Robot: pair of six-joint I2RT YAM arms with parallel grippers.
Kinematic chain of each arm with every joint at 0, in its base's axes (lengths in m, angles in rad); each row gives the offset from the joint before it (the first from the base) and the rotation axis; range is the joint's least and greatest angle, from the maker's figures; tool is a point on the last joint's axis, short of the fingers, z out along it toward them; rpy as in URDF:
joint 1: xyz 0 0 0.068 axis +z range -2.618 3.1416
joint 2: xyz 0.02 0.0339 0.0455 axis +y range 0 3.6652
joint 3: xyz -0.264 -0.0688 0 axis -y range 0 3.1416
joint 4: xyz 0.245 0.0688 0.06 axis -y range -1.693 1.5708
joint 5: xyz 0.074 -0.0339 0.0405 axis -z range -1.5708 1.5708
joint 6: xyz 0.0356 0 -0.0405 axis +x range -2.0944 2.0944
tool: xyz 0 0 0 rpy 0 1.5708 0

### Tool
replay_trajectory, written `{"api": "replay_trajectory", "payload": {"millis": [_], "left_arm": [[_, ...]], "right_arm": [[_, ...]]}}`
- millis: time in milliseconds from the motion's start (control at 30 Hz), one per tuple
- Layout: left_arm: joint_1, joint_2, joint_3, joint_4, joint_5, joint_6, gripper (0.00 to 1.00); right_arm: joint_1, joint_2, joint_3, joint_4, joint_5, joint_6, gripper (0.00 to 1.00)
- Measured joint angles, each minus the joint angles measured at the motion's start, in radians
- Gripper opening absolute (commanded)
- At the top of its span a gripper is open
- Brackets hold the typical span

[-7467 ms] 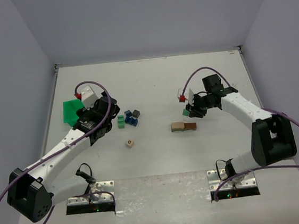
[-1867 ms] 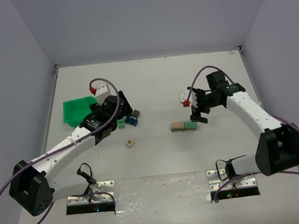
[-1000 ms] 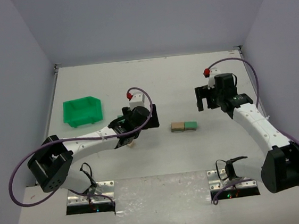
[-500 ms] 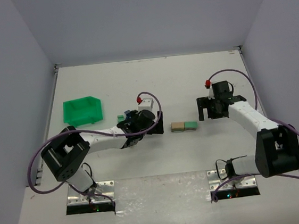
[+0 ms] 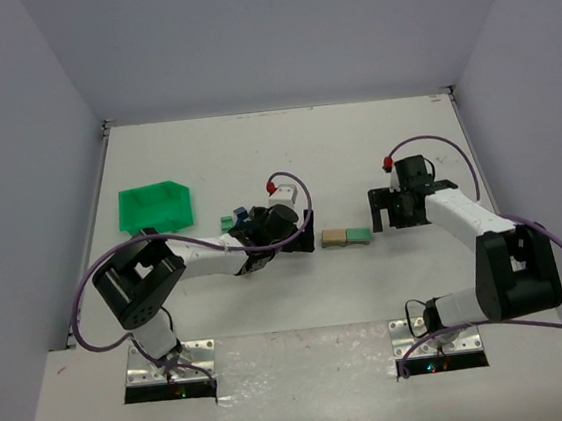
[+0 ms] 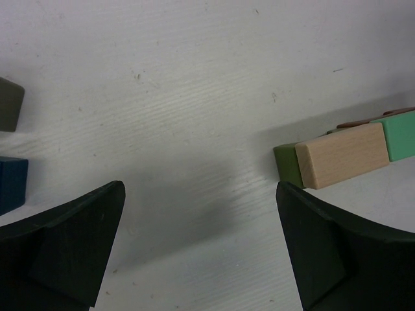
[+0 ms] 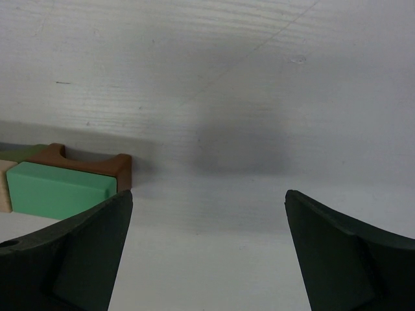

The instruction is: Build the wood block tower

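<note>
L gripper [image 5: 306, 236] has swung in from loose blocks [image 5: 234, 218] to just left of wood block tower [image 5: 347, 236], table [image 5: 285, 150] centre. R gripper [image 5: 389, 209] is just right of it. Both claws spread wide, empty. Tower: smooth tan bar [image 6: 342, 154], matte green brick [image 7: 58, 189], brown notched piece [image 7: 91, 162] beneath.

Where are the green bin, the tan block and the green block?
green bin [image 5: 160, 223], top view, its near wall
tan block [image 6: 340, 154], left wrist view, its top face
green block [image 7: 58, 189], right wrist view, its big face

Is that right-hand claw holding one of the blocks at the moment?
No: the right gripper is open over the table, and the green block lies untouched beside it.
</note>
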Motion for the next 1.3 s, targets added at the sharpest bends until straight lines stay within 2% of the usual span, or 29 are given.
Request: {"api": "replay_trajectory", "payload": {"millis": [467, 1033, 1300], "left_arm": [[0.0, 0.054, 0.032, 0.008, 0.009, 0.0, 1.0], [-0.008, 0.074, 0.052, 0.004, 0.02, 0.003, 1.0], [-0.012, 0.017, 0.054, -0.047, -0.033, 0.003, 1.0]], "right_arm": [[0.0, 0.031, 0.0, 0.009, -0.052, -0.005, 0.99], [0.0, 0.031, 0.0, 0.009, -0.005, 0.004, 0.99], [0.0, -0.084, 0.006, 0.0, 0.027, 0.009, 0.99]]}}
